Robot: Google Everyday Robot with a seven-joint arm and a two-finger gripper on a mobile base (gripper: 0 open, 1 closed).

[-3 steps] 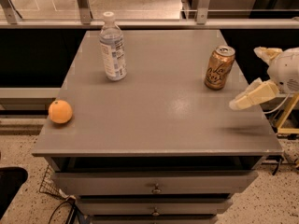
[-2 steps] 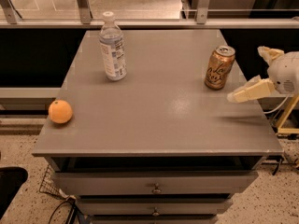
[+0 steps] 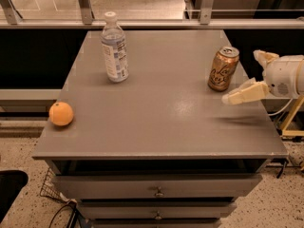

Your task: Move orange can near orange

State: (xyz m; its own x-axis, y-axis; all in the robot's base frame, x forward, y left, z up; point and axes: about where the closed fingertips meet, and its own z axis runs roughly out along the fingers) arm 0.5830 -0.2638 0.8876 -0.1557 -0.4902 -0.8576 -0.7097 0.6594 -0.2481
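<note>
Grey bench carries everything. Hand hovers just right of the can, released and empty. Its two fingers are spread, one reaching toward the can's lower right side, the other up behind, neither touching. Clear bottle stands upright well left of the can and a bit further back. The can is upright near the right rear of the bench. Orange sits far left of the can and nearer the front, at the bench's left edge. The step in hand looks like the reach to grasp. To do it well, bring the open fingers either side of the can's middle, square to it, and close low enough not to tip it. Then carry it left, passing in front of the bottle, and set it down beside the orange without nudging the fruit off the edge.
</note>
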